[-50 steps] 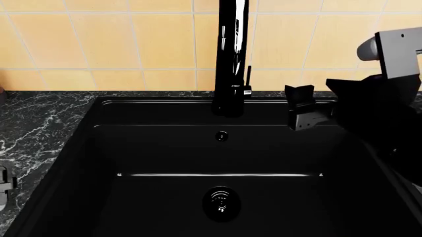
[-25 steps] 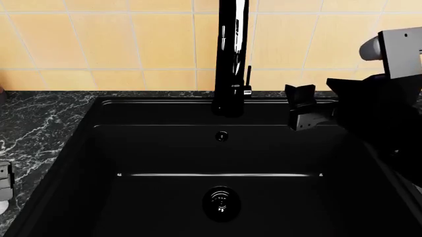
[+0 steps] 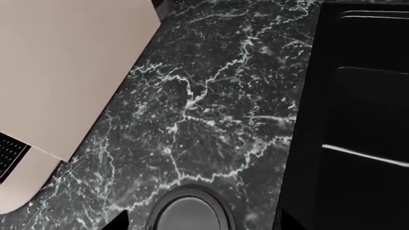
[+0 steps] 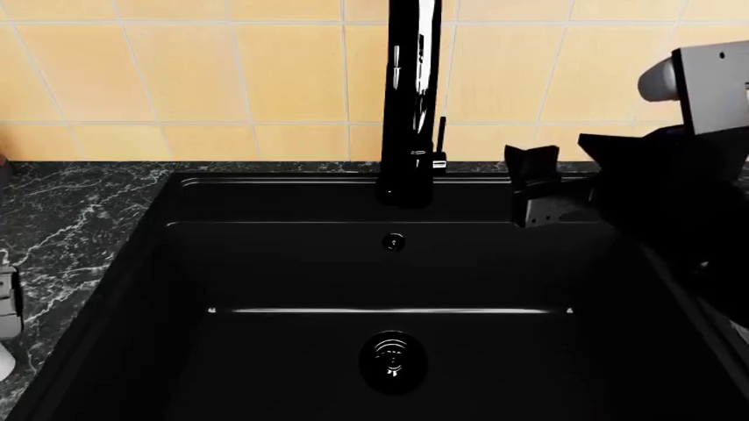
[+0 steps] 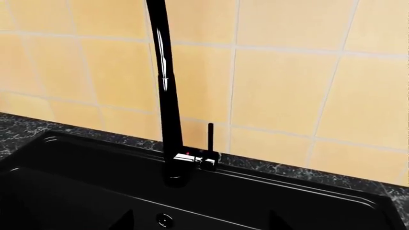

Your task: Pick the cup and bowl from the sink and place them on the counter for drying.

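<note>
Matte black rectangular sink sits in veined marble counter; right hand angular, grip unclear.

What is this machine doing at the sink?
It is a two-armed robot at a black sink with a tall faucet, set in a marbled counter. Its right pincer hangs above the back right of the basin, holding nothing. The left arm's camera looks down on the counter beside the basin, where a round dark object lies; what it is cannot be told. The basin shows only its drain: no cup or bowl is in it.
</note>
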Available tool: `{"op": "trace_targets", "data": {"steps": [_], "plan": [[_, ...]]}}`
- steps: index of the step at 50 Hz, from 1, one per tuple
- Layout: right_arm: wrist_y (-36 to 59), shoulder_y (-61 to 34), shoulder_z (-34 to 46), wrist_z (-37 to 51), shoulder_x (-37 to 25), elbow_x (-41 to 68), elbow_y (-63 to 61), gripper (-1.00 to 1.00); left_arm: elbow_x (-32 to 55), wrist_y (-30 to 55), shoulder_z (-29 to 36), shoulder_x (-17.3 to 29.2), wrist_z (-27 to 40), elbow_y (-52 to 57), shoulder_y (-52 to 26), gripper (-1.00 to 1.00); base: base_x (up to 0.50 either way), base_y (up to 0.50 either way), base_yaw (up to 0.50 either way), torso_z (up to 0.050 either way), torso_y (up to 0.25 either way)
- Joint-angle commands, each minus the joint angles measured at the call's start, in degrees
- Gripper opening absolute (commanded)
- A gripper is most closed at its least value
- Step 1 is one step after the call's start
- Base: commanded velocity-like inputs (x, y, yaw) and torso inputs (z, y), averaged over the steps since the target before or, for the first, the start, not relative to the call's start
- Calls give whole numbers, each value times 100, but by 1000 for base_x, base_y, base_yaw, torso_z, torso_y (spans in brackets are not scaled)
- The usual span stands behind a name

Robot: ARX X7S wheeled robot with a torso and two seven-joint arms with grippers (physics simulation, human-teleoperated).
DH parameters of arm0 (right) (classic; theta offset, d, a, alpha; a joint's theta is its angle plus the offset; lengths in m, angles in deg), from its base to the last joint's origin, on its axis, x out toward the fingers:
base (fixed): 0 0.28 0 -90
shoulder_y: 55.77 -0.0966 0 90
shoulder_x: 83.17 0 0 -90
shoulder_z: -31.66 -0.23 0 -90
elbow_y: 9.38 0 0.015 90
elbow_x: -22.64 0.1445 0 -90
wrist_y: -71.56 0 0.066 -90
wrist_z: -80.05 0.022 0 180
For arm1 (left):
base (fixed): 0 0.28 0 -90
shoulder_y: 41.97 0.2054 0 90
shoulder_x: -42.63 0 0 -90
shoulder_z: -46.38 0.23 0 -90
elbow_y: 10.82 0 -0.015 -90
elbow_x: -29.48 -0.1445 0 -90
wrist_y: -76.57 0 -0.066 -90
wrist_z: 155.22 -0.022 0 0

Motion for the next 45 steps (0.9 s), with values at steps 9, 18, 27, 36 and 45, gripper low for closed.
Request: {"op": "trace_targets", "data": {"steps": [9,18,27,36,45], "plan": [[-9,-6,-62,35,-48,25,-39,100,694,972,-11,-666,867,37,-1546,100,0,0,0,0,0],[11,-16,-63,89,-81,-132,-61,100,875,1452,184,-1326,933,37,-2487,100,0,0,0,0,0],[19,-16,-76,143,-126,-208,-87,100,524,1594,281,-2034,690,-233,-2982,100,0,0,0,0,0],[30,-35,-92,147,-117,-263,13,100,175,1665,271,-2476,248,-421,-3221,100,0,0,0,0,0],[32,-65,-126,182,-122,-264,47,100,-155,1568,286,-2812,-4,-599,-3331,100,0,0,0,0,0]]}}
